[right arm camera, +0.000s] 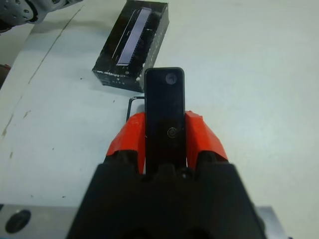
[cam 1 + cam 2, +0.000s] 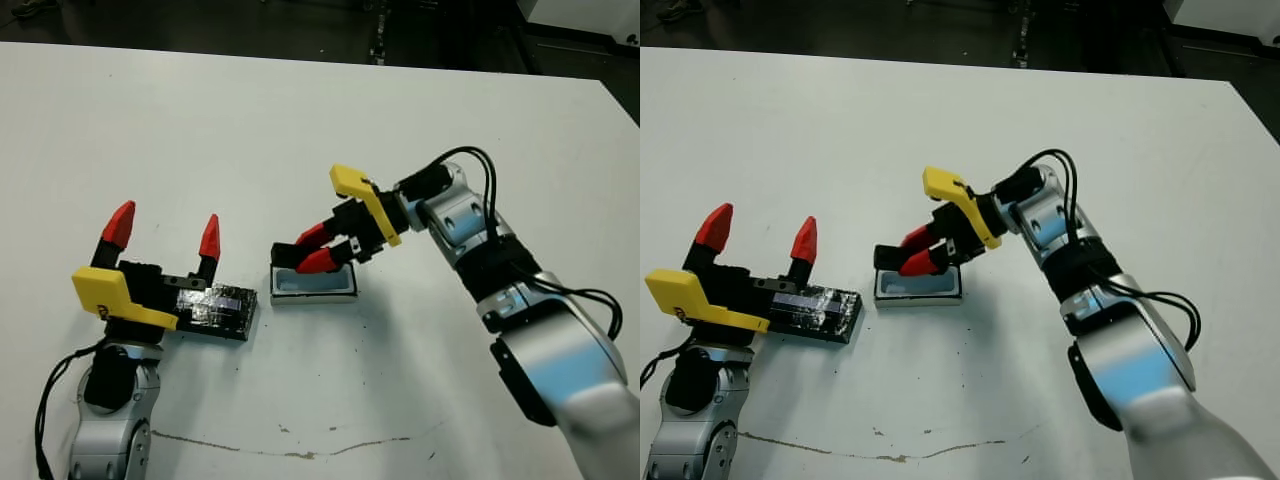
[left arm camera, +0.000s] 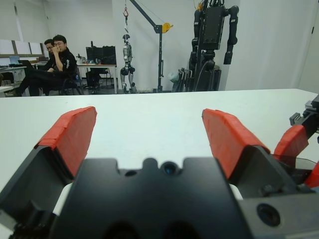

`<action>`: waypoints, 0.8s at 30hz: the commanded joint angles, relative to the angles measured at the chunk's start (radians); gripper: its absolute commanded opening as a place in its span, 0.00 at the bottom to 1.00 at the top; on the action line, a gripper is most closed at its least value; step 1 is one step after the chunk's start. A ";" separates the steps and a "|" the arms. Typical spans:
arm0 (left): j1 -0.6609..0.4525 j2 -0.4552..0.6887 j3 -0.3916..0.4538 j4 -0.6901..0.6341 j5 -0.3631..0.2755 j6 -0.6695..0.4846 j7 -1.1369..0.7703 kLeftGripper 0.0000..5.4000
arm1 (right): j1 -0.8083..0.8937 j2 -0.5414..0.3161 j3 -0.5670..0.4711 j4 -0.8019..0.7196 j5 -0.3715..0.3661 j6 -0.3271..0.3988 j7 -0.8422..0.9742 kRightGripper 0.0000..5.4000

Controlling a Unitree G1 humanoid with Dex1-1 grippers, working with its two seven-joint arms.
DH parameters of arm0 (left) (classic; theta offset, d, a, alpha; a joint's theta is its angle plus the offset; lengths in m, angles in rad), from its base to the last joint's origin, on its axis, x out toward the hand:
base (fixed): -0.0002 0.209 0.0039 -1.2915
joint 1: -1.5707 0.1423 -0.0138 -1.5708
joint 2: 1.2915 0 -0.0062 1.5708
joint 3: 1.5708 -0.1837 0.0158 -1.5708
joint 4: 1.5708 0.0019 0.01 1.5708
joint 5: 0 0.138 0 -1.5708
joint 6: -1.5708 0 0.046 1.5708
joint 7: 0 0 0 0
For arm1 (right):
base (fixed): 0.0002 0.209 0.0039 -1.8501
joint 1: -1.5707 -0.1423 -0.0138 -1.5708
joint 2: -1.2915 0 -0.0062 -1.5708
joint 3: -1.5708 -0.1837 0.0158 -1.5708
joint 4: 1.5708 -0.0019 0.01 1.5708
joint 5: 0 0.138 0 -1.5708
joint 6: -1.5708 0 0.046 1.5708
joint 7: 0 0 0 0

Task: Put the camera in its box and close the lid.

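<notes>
R gripper (image 1: 165, 137) clamps camera (image 1: 164, 107) over box (image 2: 314, 284) | L gripper (image 2: 165, 235) wide open, empty | lid (image 2: 218, 310) beside L gripper

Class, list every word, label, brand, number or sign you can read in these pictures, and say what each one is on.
None can be read.
The lid: only a pale strip, no legible print.
The camera held in the right gripper: plain dark face, no lettering.
The box: blank white.
</notes>
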 commanded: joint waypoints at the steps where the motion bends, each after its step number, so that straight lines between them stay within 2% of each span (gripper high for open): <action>1: 0.012 -0.005 -0.001 0.009 0.006 -0.007 0.007 1.00 | 0.046 -0.027 0.002 -0.056 0.000 0.035 -0.021 0.31; 6: 0.015 -0.007 -0.004 0.008 0.008 -0.007 0.007 1.00 | 0.079 -0.035 -0.005 -0.093 0.009 0.059 -0.044 0.31; 12: 0.016 -0.006 -0.003 0.013 0.011 -0.014 0.005 1.00 | 0.110 -0.041 -0.002 -0.125 0.019 0.051 -0.071 0.31; 16: 0.019 -0.007 -0.004 0.002 0.008 0.000 0.008 1.00 | 0.115 -0.042 0.005 -0.126 0.024 0.089 -0.070 0.31; 24: 0.019 -0.008 -0.005 0.009 0.014 -0.013 0.011 1.00 | 0.133 -0.066 0.026 -0.149 0.004 0.065 -0.092 0.31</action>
